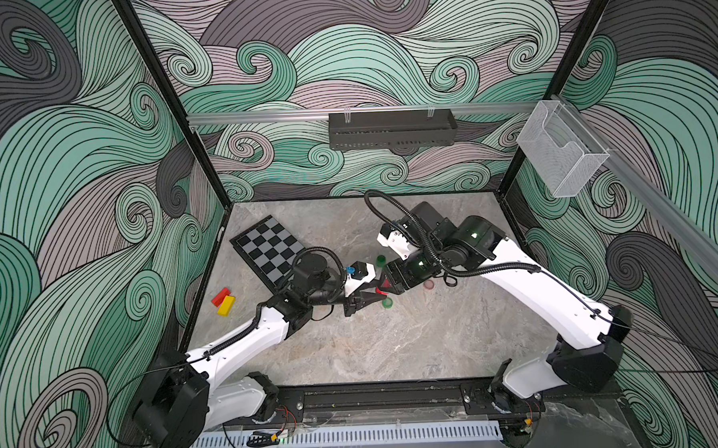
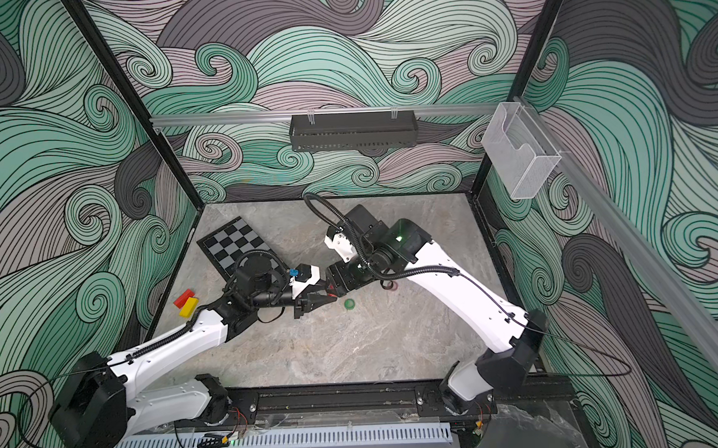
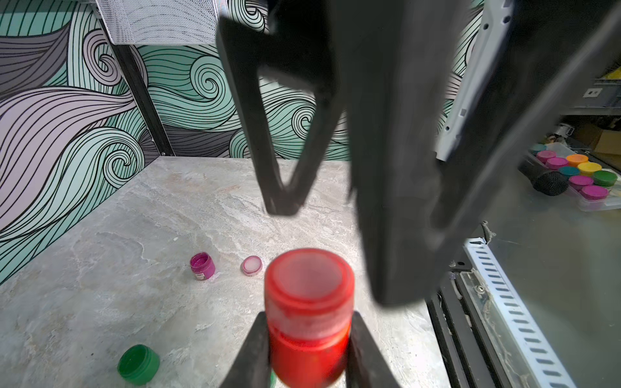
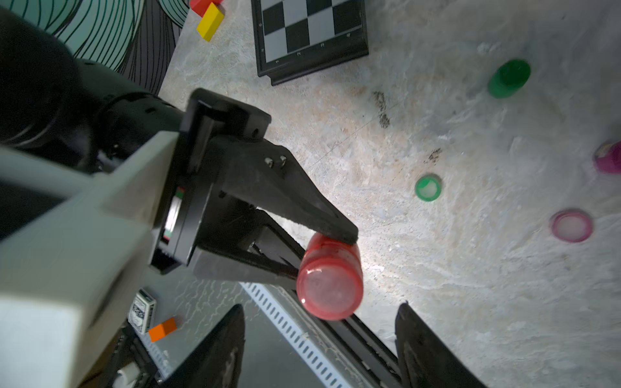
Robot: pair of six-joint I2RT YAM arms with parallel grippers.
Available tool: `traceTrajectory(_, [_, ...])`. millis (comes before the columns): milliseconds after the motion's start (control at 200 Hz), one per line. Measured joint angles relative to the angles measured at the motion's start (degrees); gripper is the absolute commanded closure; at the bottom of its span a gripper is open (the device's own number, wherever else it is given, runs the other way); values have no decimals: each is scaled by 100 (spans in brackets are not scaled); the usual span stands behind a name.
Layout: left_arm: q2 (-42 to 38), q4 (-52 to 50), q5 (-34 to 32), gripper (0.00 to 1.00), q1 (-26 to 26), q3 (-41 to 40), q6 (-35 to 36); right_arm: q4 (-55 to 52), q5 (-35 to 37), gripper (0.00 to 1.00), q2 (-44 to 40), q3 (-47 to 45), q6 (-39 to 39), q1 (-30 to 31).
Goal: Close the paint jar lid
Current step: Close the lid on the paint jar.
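Red paint jar [image 3: 307, 356] is what I am clamping in my left gripper [image 3: 308, 324]. Its two fingers are pressing on the body from either side, below the red lid [image 3: 307, 278] that is sitting on the mouth. Whether that lid is screwed tight I cannot tell. In both top views I am holding the jar just below the centre of the frame, off the marble tabletop [image 1: 396, 348], its lid end turned toward my right gripper [image 4: 319, 309]. That gripper is standing with its fingers apart, one on each side of the lid and not touching it. A green lid [image 1: 387, 302] is lying just below the two grippers, a green jar [image 1: 380, 260] is standing just above them, and a pink lid [image 1: 429, 284] is lying to their right. A chessboard [image 1: 273, 251] is lying left of centre.
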Motion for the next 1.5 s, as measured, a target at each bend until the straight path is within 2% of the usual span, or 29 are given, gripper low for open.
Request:
traceTrajectory(135, [0, 7, 31, 87, 0, 7, 0, -20, 243, 2, -487, 76, -474, -70])
traceTrajectory(330, [0, -293, 186, 87, 0, 245, 28, 151, 562, 1, -809, -87, -1207, -151])
traceTrajectory(520, [-142, -743, 339, 86, 0, 457, 101, 533, 463, 1, -820, -533, -1596, -411])
traceTrajectory(720, [-225, -1462, 702, 86, 175, 671, 415, 1591, -286, 1, -1486, -1665, -2312, -450])
traceTrajectory(851, [-195, -1825, 997, 86, 385, 807, 614, 2433, -1106, 3, -2339, -2625, -3145, -439])
traceTrajectory(986, [-35, -2218, 1394, 86, 409, 1008, 925, 3012, -1572, 4, -2874, -3257, -3943, -365])
traceTrajectory(1086, [52, -2540, 1617, 86, 409, 1113, 1169, 3189, -1709, 4, -2846, -3309, -4572, -304])
traceTrajectory(1236, [81, -2850, 1773, 86, 407, 1145, 1401, 3246, -1825, 15, -2594, -3292, -5445, -264])
traceTrajectory(1496, [79, -3093, 1779, 86, 409, 1145, 1602, 3182, -2157, 26, -1919, -2881, -6083, -264])
